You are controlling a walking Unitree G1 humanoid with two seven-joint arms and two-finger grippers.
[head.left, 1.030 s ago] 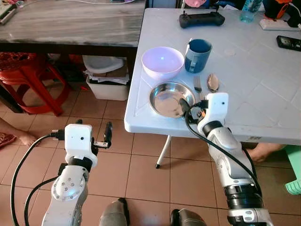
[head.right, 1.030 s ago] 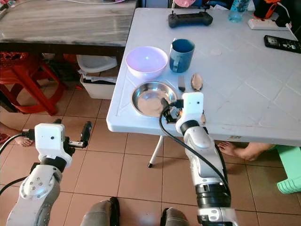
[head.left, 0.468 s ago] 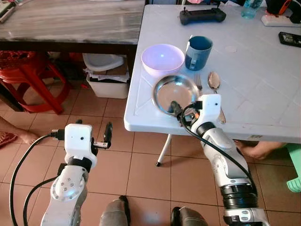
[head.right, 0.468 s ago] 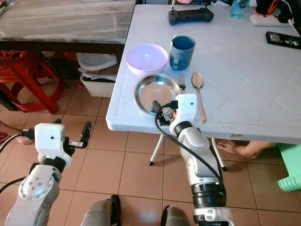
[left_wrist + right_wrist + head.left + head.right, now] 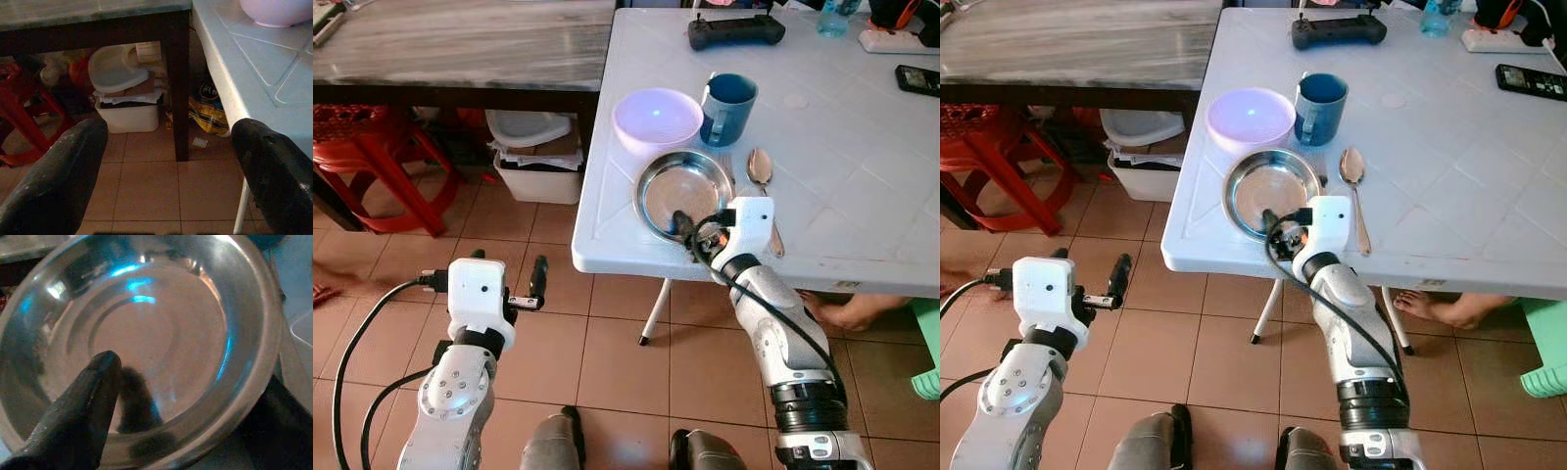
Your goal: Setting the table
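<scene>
A round steel plate [image 5: 683,186] lies near the front edge of the white table [image 5: 862,196]. My right gripper [image 5: 697,230] is open and straddles the plate's near rim. One finger [image 5: 73,406] rests inside the plate [image 5: 156,328]; the other stays outside the rim. Behind the plate stand a lilac bowl [image 5: 657,119] and a blue mug [image 5: 728,100]. To the plate's right lies a spoon [image 5: 760,168], and a fork [image 5: 725,163] sits partly against the plate's rim. My left gripper [image 5: 509,266] hangs open over the floor, left of the table.
A dark wooden table [image 5: 460,44] stands to the left with a red stool [image 5: 382,162] and a white bin [image 5: 540,162] beneath it. A black controller [image 5: 736,31], a remote [image 5: 916,78] and a power strip lie at the white table's back. A person's foot [image 5: 847,313] shows under it.
My right gripper has shifted slightly at the plate's near rim, one finger still inside it. The plate has shifted slightly toward the fork. The left arm has not moved.
</scene>
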